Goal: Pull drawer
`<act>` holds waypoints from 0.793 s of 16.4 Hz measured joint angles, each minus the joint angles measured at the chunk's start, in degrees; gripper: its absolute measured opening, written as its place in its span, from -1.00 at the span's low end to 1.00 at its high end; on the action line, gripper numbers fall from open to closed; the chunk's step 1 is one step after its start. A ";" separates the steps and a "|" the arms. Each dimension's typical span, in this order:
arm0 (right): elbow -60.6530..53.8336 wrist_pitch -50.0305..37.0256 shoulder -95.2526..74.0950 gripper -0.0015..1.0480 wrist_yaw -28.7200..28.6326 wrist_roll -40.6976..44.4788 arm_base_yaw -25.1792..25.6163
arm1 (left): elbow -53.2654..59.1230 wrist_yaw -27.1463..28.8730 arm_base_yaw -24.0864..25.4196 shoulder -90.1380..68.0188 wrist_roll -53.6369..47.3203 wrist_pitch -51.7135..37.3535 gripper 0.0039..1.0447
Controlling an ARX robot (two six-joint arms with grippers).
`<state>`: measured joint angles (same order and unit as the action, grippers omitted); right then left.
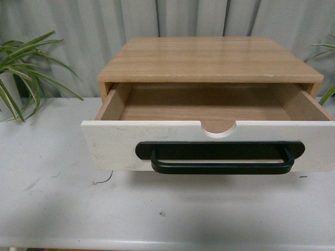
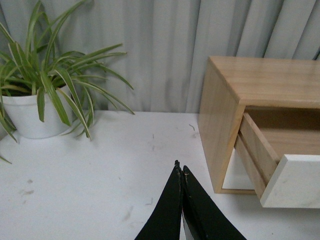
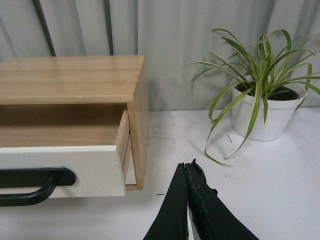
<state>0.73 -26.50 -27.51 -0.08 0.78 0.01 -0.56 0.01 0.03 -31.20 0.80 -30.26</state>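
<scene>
The drawer (image 1: 120,146) stands pulled well out of its wooden cabinet (image 1: 209,58), its inside bare wood. Its white front carries a long black bar handle (image 1: 220,166) on a black backplate, with a half-round notch (image 1: 218,129) in the top edge. Neither arm shows in the front view. In the left wrist view my left gripper (image 2: 180,167) is shut and holds nothing, over the table to the left of the drawer's white corner (image 2: 295,182). In the right wrist view my right gripper (image 3: 187,165) is shut and holds nothing, to the right of the drawer front (image 3: 75,170).
A potted spider plant in a white pot (image 2: 30,115) stands left of the cabinet, and another white-potted plant (image 3: 265,112) stands on its right. A grey curtain (image 1: 78,31) hangs behind. The white table (image 1: 167,214) runs out in front of the drawer.
</scene>
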 joint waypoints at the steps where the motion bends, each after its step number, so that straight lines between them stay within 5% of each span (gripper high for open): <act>1: -0.02 1.81 2.34 -0.96 0.02 0.00 0.00 | 0.00 0.00 0.00 3.34 0.02 2.47 -0.97; 13: -0.02 16.96 17.94 -0.96 0.02 0.02 0.00 | 0.00 0.00 0.00 20.24 0.02 19.37 -0.97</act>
<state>0.71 -9.54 -9.56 -0.05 0.80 0.01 -0.56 0.01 0.03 -10.96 0.82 -10.90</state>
